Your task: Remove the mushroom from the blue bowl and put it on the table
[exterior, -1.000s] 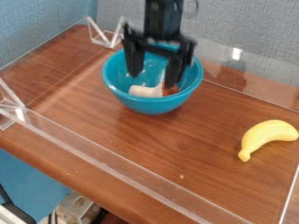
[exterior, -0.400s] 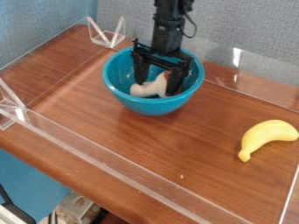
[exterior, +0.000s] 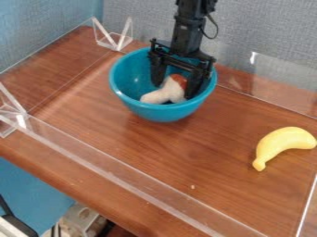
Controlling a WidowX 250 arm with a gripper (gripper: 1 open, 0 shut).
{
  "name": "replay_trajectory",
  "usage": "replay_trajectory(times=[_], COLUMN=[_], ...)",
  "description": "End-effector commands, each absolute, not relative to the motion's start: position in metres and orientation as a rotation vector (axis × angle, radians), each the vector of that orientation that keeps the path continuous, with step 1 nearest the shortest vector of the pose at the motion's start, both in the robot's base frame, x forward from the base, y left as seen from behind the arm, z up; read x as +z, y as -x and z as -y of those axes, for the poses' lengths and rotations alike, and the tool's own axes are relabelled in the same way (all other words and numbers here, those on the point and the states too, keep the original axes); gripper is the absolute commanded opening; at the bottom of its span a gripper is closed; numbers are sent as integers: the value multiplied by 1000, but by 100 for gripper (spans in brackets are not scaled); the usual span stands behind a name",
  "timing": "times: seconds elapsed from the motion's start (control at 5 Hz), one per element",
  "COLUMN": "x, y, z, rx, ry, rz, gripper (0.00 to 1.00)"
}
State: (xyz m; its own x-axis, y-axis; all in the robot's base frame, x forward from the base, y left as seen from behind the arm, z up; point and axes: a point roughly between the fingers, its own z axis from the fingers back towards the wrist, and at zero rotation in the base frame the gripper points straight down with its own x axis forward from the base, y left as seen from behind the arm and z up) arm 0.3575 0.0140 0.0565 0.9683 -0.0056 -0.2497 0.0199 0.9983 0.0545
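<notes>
The gripper (exterior: 181,78) is hanging inside the bowl (exterior: 133,98), pointing steeply down with its jaws spread wide and holding nothing; the two fingers are standing to either side of the far end of the mushroom (exterior: 158,93). The mushroom is lying on its side on the bowl's floor, pale, with a reddish patch showing at the end nearest the fingers, and whether a fingertip is touching it I cannot tell. The bowl is sitting on the table (exterior: 148,148) toward the back, near the rear clear wall, and a banana (exterior: 283,146) is lying well apart at the right, out of the way. The main risk, as I am judging it, is the grip itself: the mushroom is small and rounded and is resting on a curved, glossy surface, so jaws closing off-centre could be squeezing it out sideways rather than catching it. A fingertip pressing down on the sloping inner wall could also be tipping or sliding the light bowl, shifting the target. The far finger is looking close to the bowl's rim, so a lift that is not straight up might be hooking the rim and dragging the bowl along. A weak pinch on the narrow stem could be letting the mushroom drop back in.
</notes>
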Motion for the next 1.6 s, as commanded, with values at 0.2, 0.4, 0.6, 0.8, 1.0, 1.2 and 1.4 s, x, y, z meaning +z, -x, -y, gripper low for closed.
replay_trajectory(times=[0.2, 0.4, 0.6, 0.8, 1.0, 1.2, 1.4], x=[74, 73, 67, 62, 63, 64, 67], y=[-362, -357, -364, -373, -370, -365, -361], z=[-49, -58, -67, -74, -72, -69, -66], rx=[63, 98, 33, -28, -13, 1, 16], ry=[-75, -71, -79, -87, -80, -70, -59], rz=[-233, -244, -251, -253, -255, -257, -258], gripper=[100, 0, 0, 0, 0, 0, 0])
